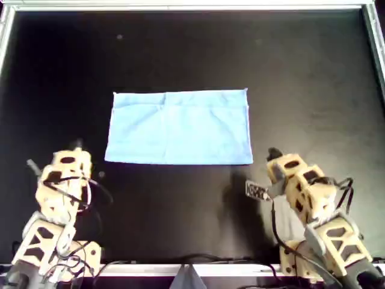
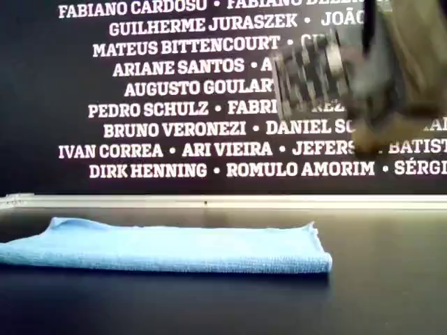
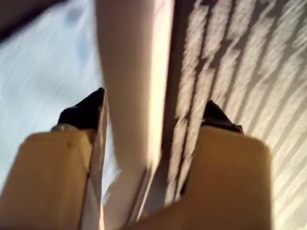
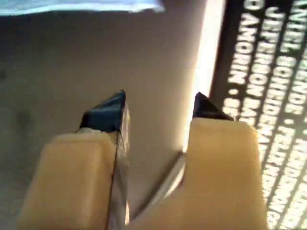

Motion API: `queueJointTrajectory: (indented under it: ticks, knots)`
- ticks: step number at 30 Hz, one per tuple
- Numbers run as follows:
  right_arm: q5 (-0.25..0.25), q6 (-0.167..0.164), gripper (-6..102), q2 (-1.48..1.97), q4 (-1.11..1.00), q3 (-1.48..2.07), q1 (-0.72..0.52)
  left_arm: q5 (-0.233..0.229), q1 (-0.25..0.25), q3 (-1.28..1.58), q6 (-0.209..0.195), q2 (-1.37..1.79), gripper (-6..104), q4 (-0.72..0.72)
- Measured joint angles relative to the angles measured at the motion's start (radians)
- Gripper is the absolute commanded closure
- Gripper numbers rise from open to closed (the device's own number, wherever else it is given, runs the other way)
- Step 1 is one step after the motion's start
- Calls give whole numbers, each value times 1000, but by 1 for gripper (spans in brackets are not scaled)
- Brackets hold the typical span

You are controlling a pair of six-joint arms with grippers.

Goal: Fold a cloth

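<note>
Both arms sit nearest the overhead camera, at the bench's near edge. By the wrist views, the left gripper point(image 1: 77, 146) is at the overhead view's left and the right gripper point(image 1: 272, 155) at its right; each stands apart from the cloth point(image 1: 179, 127). That light blue cloth lies flat as a wide rectangle, folded double, on the black bench point(image 1: 180, 54), around its middle.

From the exterior view, the cloth point(image 2: 167, 248) lies low along the bench toward the exterior view's left, and a blurred arm point(image 2: 363, 70) hangs above the exterior view's right before a wall of white names point(image 2: 174, 105).

Along the left wrist view, the left gripper point(image 3: 153, 112) has its jaws spread, holding nothing.

Along the right wrist view, the right gripper point(image 4: 160, 105) is likewise parted and empty, with the cloth point(image 4: 81, 5) lying beyond its tips.
</note>
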Motion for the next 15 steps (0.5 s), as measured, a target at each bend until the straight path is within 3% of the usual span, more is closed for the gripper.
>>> queueJointTrajectory:
  ticks: [2, 4, 10, 15]
  knots:
    - [-3, 0, 40, 3, 0, 9, -2, -66, 0, 0, 0, 28, 27, 0]
    - [-6, 0, 40, 3, 0, 9, 0, -103, 0, 0, 0, 37, 28, 0]
    - [-6, 0, 40, -37, 0, 8, 0, -121, 0, 0, 0, 37, 28, 0]
    - [-6, 8, 40, -345, 0, -135, 0, -121, 0, 0, 0, 37, 28, 0]
